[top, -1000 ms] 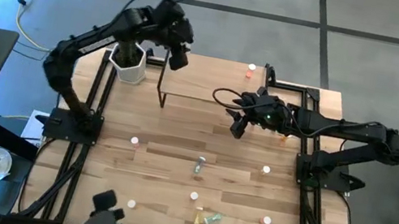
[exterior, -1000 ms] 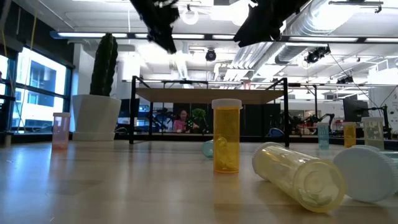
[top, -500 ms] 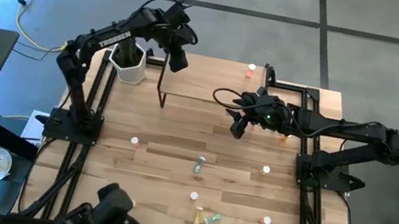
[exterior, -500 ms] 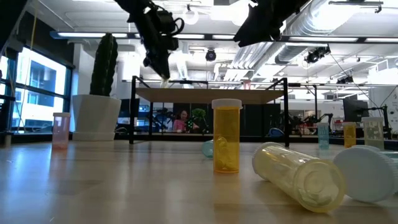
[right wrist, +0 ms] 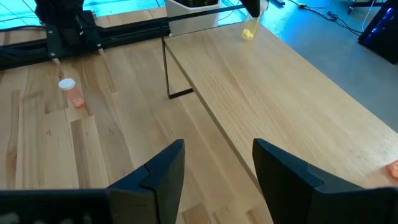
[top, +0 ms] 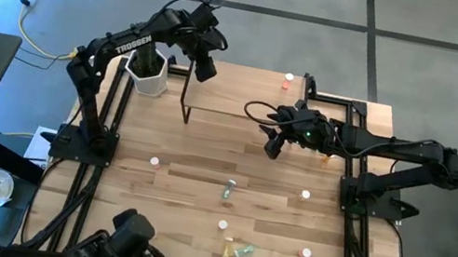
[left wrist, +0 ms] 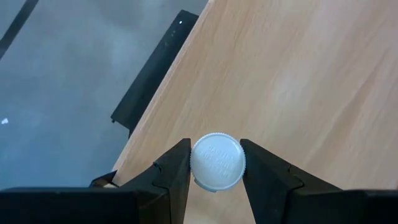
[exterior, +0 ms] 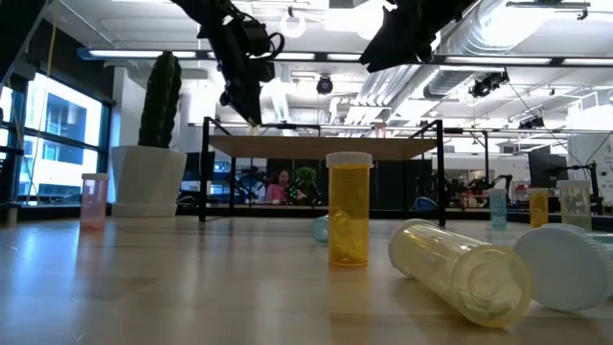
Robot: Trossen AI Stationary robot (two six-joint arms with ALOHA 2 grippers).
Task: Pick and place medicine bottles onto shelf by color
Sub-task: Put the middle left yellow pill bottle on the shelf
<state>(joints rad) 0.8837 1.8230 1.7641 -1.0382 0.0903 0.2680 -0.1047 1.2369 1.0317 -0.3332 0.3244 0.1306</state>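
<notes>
**Setting a yellow bottle on the shelf's back corner**

The left gripper (left wrist: 214, 169) is clamped on a small bottle (left wrist: 216, 161), its two dark fingers pressing the white cap from either side. In the right wrist view the body hanging below those fingers reads yellow (right wrist: 249, 32). The gripper hangs above the shelf (top: 243, 104), over the corner nearest the white cactus pot (top: 149, 77), and the board's edge and a black leg show just beside the cap in the left wrist view. The bottle seems not yet seated, though I cannot tell the gap.

To do this well, I would lower straight down, keep the bottle upright, and let go only once its base sits flat. It is close to the shelf's edge, so a nudge inward first would guard against a topple. A clean vertical retreat should avoid clipping the cap.

The right gripper (right wrist: 214, 165) waits over the opposite end of the shelf, jaws spread and empty. Other bottles lie on the tabletop in front of the shelf, among them an upright orange one (exterior: 349, 209) and a yellow one on its side (exterior: 460, 269).
</notes>
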